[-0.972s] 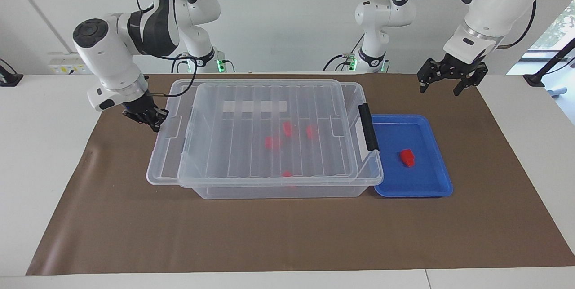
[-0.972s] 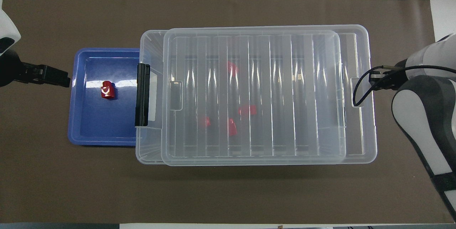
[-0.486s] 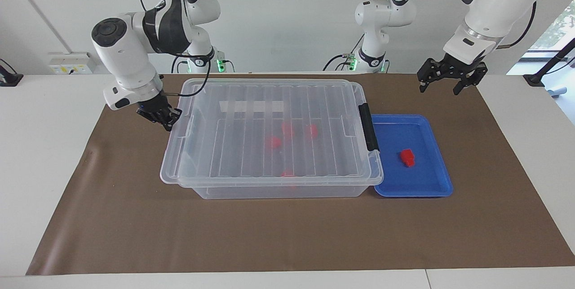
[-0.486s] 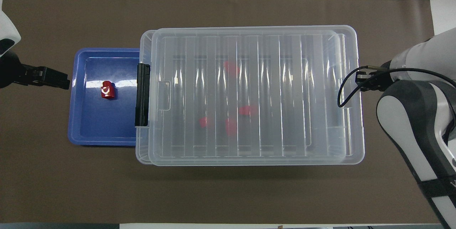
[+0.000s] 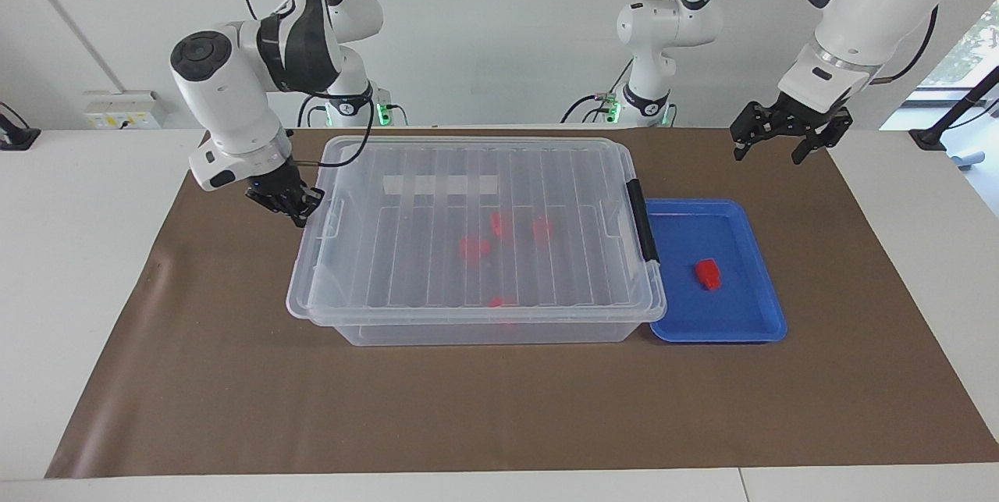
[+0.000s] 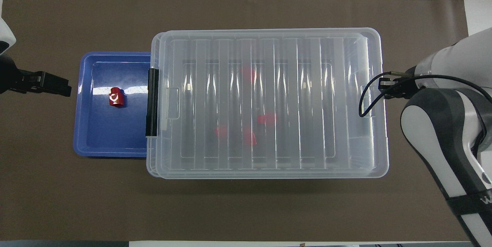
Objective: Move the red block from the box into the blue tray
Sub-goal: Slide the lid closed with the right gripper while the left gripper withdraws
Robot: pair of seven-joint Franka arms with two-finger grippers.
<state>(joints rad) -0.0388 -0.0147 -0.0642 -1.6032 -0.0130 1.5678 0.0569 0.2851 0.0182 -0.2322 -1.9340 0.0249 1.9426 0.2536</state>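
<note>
Right gripper [image 5: 290, 205] sat at lid [image 5: 476, 221] edge, box [image 5: 468, 326] long axis running away from jaws; jaws' state unclear. Left gripper [image 5: 787, 135] waited, jaws open, above bench near blue tray [image 5: 761, 329] holding red block [image 5: 708, 273].

A small bright red plastic block [image 5: 709, 273] lies on the glossy bright blue of the shallow rectangular plastic tray [image 5: 749, 326]. The large clear plastic storage box [image 5: 476, 236] looks milky and see-through, its clear lid [image 6: 269, 101] striped with parallel ribs. A dark grey latch [image 5: 643, 221] edges it, and a white label strip [image 5: 441, 185] shows through. Several more red blocks [image 5: 474, 247] glow pale pink under the plastic. The paper mat [image 5: 499, 408] is plain dull brown on a white table [image 5: 70, 252]. Both arms are white with black grippers.
</note>
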